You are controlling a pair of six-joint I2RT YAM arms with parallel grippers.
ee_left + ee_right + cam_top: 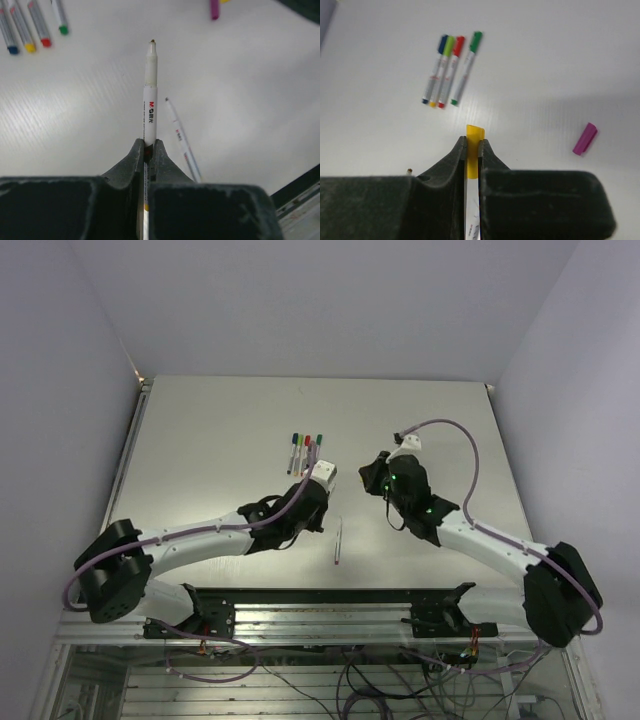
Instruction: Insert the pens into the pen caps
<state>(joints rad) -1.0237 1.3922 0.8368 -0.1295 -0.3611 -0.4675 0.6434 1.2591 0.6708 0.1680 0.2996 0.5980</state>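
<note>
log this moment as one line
left gripper: shut on pen | right gripper: shut on yellow cap | purple cap, second pen: loose on table

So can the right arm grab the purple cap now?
Probably not yet. The right gripper is shut on the yellow cap, so it is full. The purple cap lies alone on the table, nothing around it, so the way looks free once the gripper lets go.

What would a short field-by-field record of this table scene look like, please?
left pincer: shut on an uncapped pen, tip pointing away
right pincer: shut on a yellow cap
capped pens: four, side by side on the table; blue, yellow, red, green
loose pen: lying uncapped on the table, untouched
purple cap: lying alone on the table
</note>
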